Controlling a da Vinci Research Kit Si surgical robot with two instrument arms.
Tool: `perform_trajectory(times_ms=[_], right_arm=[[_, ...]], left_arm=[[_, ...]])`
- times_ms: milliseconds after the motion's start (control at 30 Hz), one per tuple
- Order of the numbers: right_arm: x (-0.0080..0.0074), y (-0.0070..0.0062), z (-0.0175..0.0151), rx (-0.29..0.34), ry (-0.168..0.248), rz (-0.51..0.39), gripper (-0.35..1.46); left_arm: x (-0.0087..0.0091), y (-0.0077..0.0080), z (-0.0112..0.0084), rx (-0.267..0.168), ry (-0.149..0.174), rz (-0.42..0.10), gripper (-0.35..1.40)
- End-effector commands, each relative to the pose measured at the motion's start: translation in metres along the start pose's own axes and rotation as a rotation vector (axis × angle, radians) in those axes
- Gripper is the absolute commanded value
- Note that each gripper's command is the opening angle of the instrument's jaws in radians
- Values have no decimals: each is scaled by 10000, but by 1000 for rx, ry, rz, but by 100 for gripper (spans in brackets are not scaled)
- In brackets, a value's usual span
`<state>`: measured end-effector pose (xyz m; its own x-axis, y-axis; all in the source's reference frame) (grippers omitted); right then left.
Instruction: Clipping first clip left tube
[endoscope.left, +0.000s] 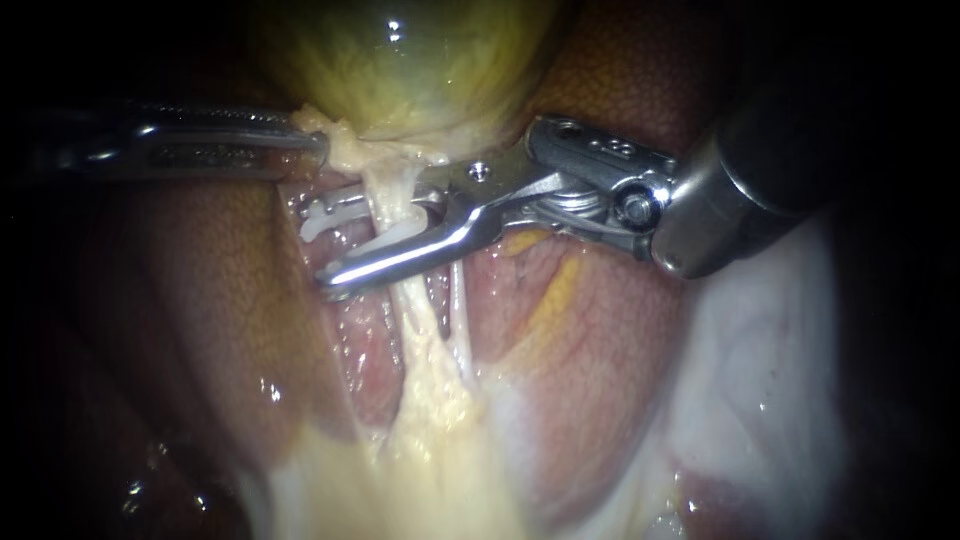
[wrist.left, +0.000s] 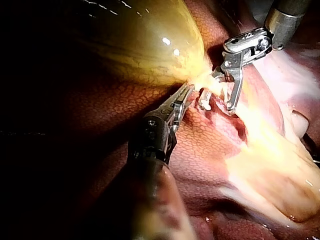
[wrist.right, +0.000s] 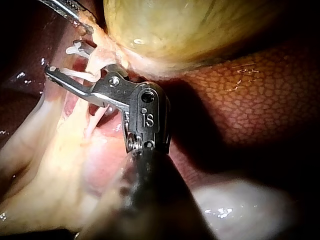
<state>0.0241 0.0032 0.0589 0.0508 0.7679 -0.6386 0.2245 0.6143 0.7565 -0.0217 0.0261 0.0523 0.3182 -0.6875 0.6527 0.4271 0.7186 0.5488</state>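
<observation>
The left tube (endoscope.left: 418, 310), pale and thick, runs down from the neck of the yellow-green gallbladder (endoscope.left: 400, 60). A thinner right tube (endoscope.left: 460, 325) lies just beside it. My right instrument (endoscope.left: 320, 250) comes in from the right. Its jaws stand wide apart with a white clip (endoscope.left: 325, 212) held between them. Jaws and clip straddle the left tube just below the neck, also seen in the right wrist view (wrist.right: 59, 60). My left instrument (endoscope.left: 310, 140) comes in from the left, jaws shut on the pale tissue at the gallbladder's neck (endoscope.left: 345, 150).
Reddish-brown liver (endoscope.left: 200, 280) lies on both sides of the tubes. Pale fatty tissue (endoscope.left: 420, 470) spreads below them and white tissue (endoscope.left: 760, 380) lies at the right. The right instrument's thick shaft (endoscope.left: 740, 190) fills the upper right.
</observation>
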Motion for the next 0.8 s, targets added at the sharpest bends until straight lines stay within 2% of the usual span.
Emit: perform_trajectory(times_ms=[33,133,300,533,667,800], right_arm=[[0,0,0,6,-2,0,41],[-1,-2,-1,51,-14,-4,38],[-3,-5,-2,138,-34,91,36],[-8,-10,-4,216,-33,167,36],[-19,-15,-6,242,-50,191,35],[-37,-23,-7,263,-72,212,32]], left_arm=[[0,0,0,0,0,0,-35],[0,0,0,0,0,0,-35],[0,0,0,0,0,0,-35],[0,0,0,0,0,0,-35],[0,0,0,0,0,0,-35],[0,0,0,-1,0,0,-35]])
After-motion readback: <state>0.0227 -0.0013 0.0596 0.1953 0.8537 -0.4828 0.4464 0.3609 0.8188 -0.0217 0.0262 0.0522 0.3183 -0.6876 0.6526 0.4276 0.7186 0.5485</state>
